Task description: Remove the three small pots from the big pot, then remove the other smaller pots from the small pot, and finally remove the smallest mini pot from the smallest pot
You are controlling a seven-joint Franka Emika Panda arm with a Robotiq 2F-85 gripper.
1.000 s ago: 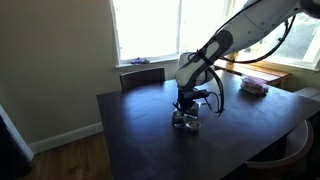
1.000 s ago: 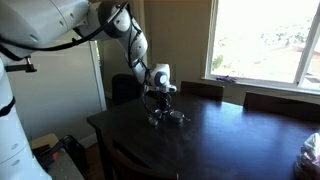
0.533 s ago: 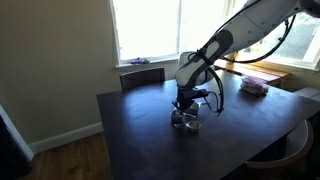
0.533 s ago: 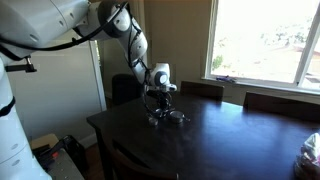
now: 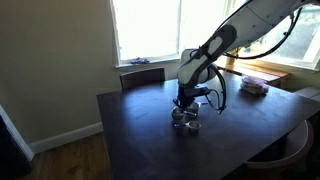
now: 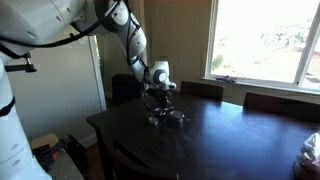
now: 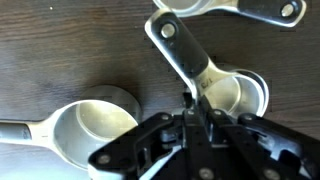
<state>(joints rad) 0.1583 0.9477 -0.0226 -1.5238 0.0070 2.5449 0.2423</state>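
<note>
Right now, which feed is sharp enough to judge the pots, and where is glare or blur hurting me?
Wrist view: pots fairly sharp, mild sheen inside the bowls; the pincer, close to the lens, is blurred. Both exterior views: window blown out, table dark, the pots only tiny glints.

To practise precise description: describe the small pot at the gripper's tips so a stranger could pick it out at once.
On the dark table by the window, tiny silver pots sit under the gripper. The gripper pinches the rim of one pot: its dark handle slants away, while the neighbour beside it and the one beyond have handles lying sideways.
</note>
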